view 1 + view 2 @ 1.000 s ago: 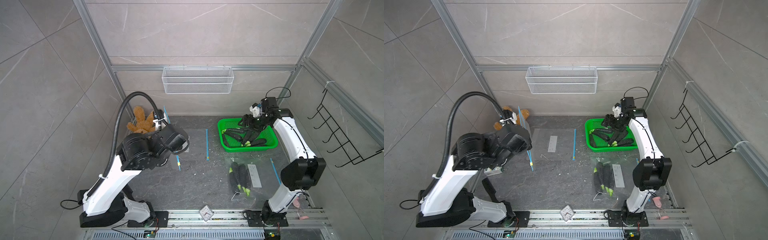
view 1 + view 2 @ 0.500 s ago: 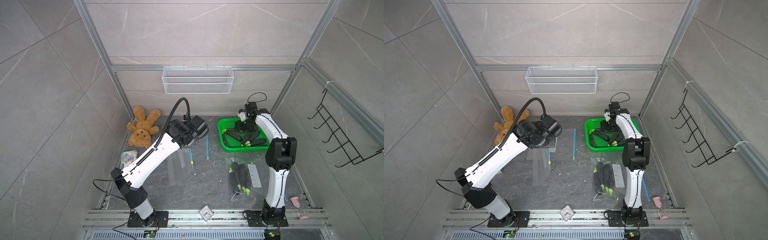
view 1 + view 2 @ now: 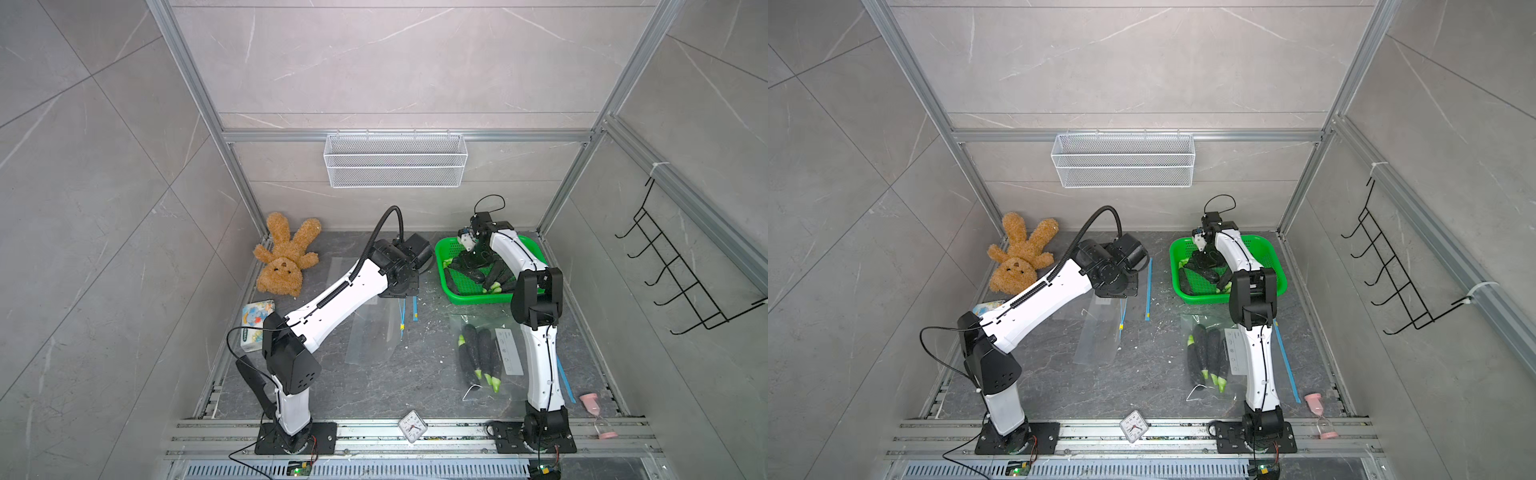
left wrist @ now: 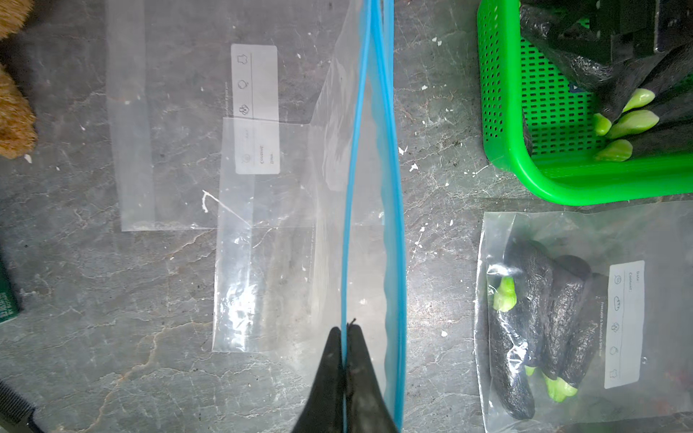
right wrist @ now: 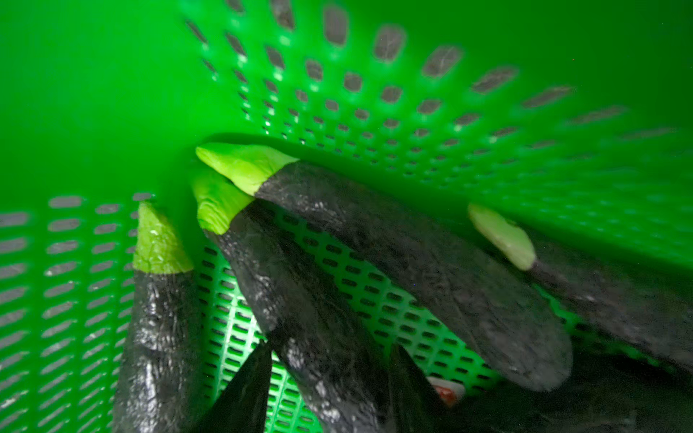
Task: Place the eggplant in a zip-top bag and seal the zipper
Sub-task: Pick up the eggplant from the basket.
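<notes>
While the left tool [image 4: 344, 339] is clamped on the zip-top bag [image 4: 270, 262] rim, the right tool [image 5: 330, 375] straddles an eggplant [image 5: 300, 300] in the green basket [image 5: 93, 93], grip unclear. This looks like the picking step; next it needs a firm squeeze, then a carry to the bag.

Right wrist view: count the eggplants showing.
4, all in the green basket: one eggplant straddled by the right hand, neighbours either side, a blurred fourth by the wall. Others may be hidden.

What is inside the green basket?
Several dark eggplants with green stems, one between the right gripper's fingers. The arm covers part of the green basket, so others may be hidden.
</notes>
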Tool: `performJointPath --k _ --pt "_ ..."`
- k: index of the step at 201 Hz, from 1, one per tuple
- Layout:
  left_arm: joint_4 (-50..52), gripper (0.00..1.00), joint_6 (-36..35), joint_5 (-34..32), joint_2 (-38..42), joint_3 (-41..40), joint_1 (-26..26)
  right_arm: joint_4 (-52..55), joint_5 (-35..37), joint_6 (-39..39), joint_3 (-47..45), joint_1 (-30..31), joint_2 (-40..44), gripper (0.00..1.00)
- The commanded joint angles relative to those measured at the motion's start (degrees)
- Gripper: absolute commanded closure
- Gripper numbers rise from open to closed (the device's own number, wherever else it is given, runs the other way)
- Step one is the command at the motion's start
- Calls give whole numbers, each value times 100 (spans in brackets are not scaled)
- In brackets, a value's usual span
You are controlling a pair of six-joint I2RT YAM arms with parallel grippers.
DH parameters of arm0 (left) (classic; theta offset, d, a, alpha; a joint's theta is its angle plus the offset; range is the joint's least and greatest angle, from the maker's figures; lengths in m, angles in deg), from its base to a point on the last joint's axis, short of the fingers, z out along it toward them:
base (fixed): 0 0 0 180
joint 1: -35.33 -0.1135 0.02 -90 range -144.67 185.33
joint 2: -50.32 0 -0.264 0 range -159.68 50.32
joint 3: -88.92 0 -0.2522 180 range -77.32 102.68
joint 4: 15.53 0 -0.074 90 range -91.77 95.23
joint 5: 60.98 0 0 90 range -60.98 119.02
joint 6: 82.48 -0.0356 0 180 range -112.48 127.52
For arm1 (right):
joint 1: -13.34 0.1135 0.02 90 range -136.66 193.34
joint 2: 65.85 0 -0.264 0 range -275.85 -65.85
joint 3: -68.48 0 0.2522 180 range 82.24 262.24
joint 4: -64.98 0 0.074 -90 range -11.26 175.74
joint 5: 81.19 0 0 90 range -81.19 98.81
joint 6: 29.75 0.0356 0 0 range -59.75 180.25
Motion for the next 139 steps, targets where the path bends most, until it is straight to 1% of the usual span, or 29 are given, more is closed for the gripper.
performJointPath --k 1,20,40,63,68,87,106,123,139 --pt "-134 100 -86 150 50 56 -36 60 88 -14 -201 8 61 52" --pt "-161 100 -69 155 81 1 -40 -134 -47 -48 -519 7 254 51" --pt "-233 100 -67 208 125 -85 -41 93 43 -68 -405 4 95 51" --pt "-296 100 -40 245 181 -167 -41 17 6 83 -600 7 80 51" --pt "-318 100 -37 260 197 -193 -41 -7 2 118 -637 7 89 54" --pt "-381 100 11 325 239 -255 -50 -37 -62 163 -742 31 237 69" --pt "-481 100 99 361 302 -375 -50 -113 -17 304 -850 25 609 84" --pt "-594 100 182 380 378 -516 -48 -173 -47 457 -952 24 1115 91" --pt "-690 100 244 425 444 -631 -50 -55 -188 581 -930 33 1514 94"
